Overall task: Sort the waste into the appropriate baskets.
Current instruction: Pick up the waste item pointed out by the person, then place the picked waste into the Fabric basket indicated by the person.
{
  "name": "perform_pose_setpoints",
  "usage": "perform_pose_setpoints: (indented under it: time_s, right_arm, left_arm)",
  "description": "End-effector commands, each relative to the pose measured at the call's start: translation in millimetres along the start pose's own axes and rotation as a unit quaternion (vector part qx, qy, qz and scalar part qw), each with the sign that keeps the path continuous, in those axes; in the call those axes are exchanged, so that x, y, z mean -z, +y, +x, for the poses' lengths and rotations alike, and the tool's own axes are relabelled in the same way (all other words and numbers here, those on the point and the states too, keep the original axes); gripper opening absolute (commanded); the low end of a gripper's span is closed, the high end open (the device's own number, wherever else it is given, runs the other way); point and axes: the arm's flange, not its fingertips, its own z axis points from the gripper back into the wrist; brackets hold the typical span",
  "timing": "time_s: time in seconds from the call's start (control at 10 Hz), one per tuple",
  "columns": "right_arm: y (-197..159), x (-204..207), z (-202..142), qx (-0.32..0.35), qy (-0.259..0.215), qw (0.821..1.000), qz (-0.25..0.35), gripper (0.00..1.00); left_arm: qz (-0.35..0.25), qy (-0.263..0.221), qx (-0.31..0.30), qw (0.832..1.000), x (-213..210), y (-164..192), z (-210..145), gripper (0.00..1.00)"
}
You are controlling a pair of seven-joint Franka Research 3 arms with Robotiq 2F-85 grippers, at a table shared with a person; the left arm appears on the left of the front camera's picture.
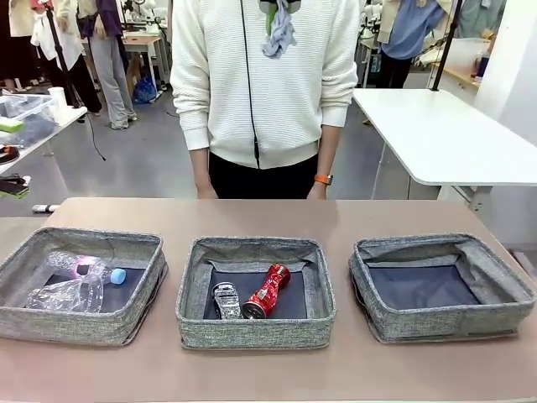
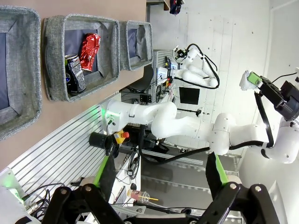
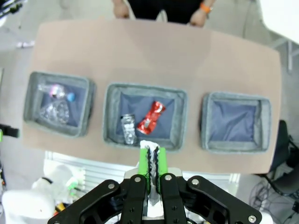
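- Left basket (image 1: 134,290): holds the clear plastic bottle with blue cap (image 1: 92,270) and the clear crumpled plastic container (image 1: 60,295).
- Middle basket (image 1: 252,329): crushed black-silver can (image 1: 226,300) lies beside the red soda can (image 1: 267,291).
- Right basket (image 1: 436,323): dark base bare.
- Left gripper (image 2: 160,179): fingers spread apart, grasping nothing.
- Right gripper (image 3: 151,161): clenched on the white paper ball (image 3: 150,145), high above the table (image 3: 159,51).

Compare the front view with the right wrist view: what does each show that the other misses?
Front view: the person's white sweater, from the shoulders down to the hem.
Right wrist view: the ribbed metal surface beside the table.
Both: the middle basket holding the red soda can and the crushed can, the left basket holding the clear plastic bottle, the right basket, and the person's orange wristband.
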Motion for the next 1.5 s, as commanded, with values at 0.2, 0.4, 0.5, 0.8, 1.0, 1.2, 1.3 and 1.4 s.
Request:
perform_pose_setpoints:
  time_s: [0.2, 0.4, 0.5, 0.8, 1.0, 1.2, 1.3, 1.4]
  right_arm:
    - [-1.9, -2.7, -2.3, 0.004, -0.005, 1.000, -0.001, 0.08]
    - [-1.9, -2.7, -2.3, 0.004, -0.005, 1.000, -0.001, 0.08]
    - [-1.9, -2.7, -2.3, 0.004, -0.005, 1.000, -0.001, 0.08]
    - [-1.9, -2.7, -2.3, 0.004, -0.005, 1.000, -0.001, 0.08]
    - [-1.9, -2.7, -2.3, 0.004, -0.005, 1.000, -0.001, 0.08]
    - [-1.9, -2.7, -2.3, 0.004, -0.005, 1.000, -0.001, 0.08]
    - [-1.9, -2.7, -2.3, 0.004, -0.005, 1.000, -0.001, 0.08]
    - [-1.9, -2.7, -2.3, 0.004, -0.005, 1.000, -0.001, 0.08]
  left_arm:
    - [-0.007, 0.000, -0.004, 1.000, 0.7, -5.6, -0.8, 1.00]
    - [-0.007, 0.000, -0.004, 1.000, 0.7, -5.6, -0.8, 1.00]
    - [-0.007, 0.000, -0.004, 1.000, 0.7, -5.6, -0.8, 1.00]
    - [-0.007, 0.000, -0.004, 1.000, 0.7, -5.6, -0.8, 1.00]
    - [-0.007, 0.000, -0.004, 1.000, 0.7, -5.6, -0.8, 1.00]
    - [-0.007, 0.000, -0.004, 1.000, 0.7, -5.6, -0.8, 1.00]
    - [-0.007, 0.000, -0.004, 1.000, 0.7, -5.6, -0.8, 1.00]
    - [-0.007, 0.000, -0.004, 1.000, 0.7, -5.6, -0.8, 1.00]
